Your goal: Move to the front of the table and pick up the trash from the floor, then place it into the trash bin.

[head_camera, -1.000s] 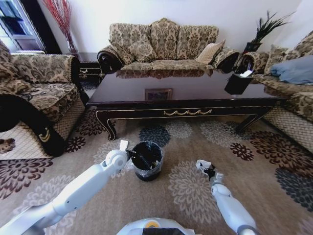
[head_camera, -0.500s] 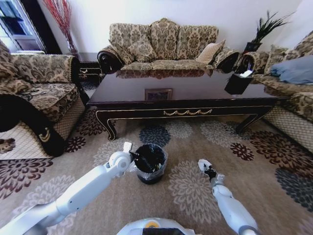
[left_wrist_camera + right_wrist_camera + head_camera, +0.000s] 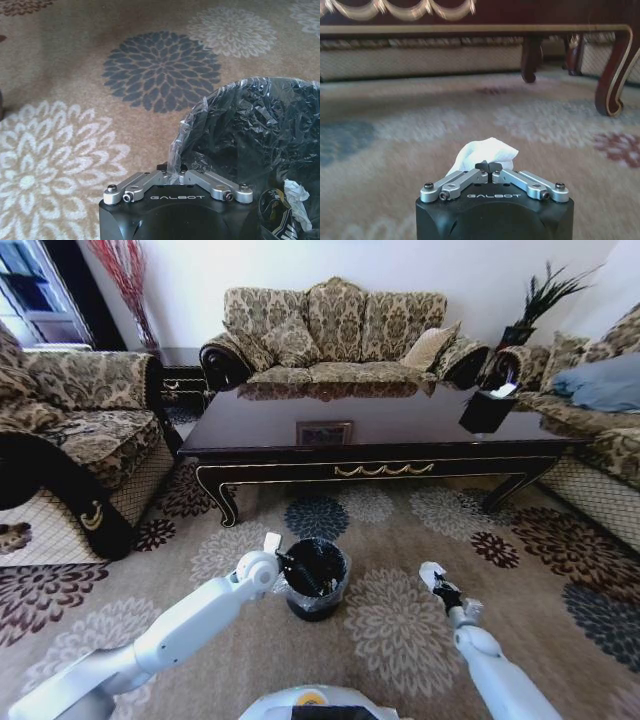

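The trash bin, black with a clear liner, stands on the carpet in front of the table. My left gripper is shut on its rim, pinching the liner. Inside the bin lie a silver-black round piece and a crumpled white paper. To the bin's right, my right gripper hangs just above the carpet, shut on a white tissue piece of trash. The table's gold-trimmed rail and curved leg lie ahead of the right gripper.
Patterned sofas surround the table: one behind it, an armchair to the left, another sofa to the right. A black tissue box and a small picture frame sit on the table. Open carpet lies between my arms.
My left gripper has dragged the trash bin slightly to the right and nearer to me. My right gripper, now shut on the tissue, has shifted a little to the right.
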Tool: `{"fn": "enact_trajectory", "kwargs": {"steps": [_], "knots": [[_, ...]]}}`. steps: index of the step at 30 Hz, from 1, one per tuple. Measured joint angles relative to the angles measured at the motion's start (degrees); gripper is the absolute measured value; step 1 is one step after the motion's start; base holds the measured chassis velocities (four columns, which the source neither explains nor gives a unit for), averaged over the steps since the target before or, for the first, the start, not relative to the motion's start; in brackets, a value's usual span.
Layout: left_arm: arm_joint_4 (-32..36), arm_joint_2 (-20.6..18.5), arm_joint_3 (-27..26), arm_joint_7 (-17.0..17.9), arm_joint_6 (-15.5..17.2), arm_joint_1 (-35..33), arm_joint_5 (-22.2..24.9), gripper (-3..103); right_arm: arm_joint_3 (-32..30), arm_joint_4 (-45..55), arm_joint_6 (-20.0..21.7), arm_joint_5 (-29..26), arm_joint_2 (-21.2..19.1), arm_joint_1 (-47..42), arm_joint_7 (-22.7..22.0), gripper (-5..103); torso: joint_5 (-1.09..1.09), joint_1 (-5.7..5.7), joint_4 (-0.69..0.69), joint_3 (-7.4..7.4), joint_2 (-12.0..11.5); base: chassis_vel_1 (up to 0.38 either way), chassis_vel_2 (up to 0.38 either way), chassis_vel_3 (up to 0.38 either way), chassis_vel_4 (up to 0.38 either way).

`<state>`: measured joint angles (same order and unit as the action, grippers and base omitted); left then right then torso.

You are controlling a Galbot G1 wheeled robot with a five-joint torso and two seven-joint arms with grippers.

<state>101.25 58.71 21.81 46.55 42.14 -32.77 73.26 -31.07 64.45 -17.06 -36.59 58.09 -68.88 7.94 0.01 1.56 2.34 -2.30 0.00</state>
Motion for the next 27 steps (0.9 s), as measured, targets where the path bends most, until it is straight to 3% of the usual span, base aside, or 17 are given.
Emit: {"fn": "enact_trajectory", "kwargs": {"steps": [11, 17, 21, 27], "knots": [[-6.2, 4.9, 2.5, 1.1, 0.0, 2.7, -0.5, 3, -4.5, 23.4, 0.7, -0.2, -2.1, -11.0, -0.2, 0, 0.0, 0.0, -0.04, 0.01, 0.0, 0.0, 0.0, 0.0, 0.0], [-9.1, 7.9, 3.8, 1.2, 0.0, 4.8, -0.9, 3, -6.7, 36.3, 0.9, 1.6, -1.0, -16.9, -0.5, 0, 0.01, -0.01, -0.08, 0.01, 0.0, 0.0, 0.0, 0.0, 0.0], [-10.0, 11.4, 5.7, 1.2, 0.0, 6.7, 0.3, 3, -7.4, 42.8, 0.7, 2.8, 0.0, -20.5, 0.3, 0, -0.05, 0.02, 0.05, -0.02, 0.0, 0.0, 0.0, 0.0, 0.0], [-11.1, 16.0, 8.3, 2.7, 0.0, 9.0, 1.2, 3, -6.3, 50.1, 0.9, 4.8, 1.5, -23.7, 0.1, 0, -0.03, 0.01, 0.01, -0.01, 0.0, 0.0, 0.0, 0.0, 0.0]]}}
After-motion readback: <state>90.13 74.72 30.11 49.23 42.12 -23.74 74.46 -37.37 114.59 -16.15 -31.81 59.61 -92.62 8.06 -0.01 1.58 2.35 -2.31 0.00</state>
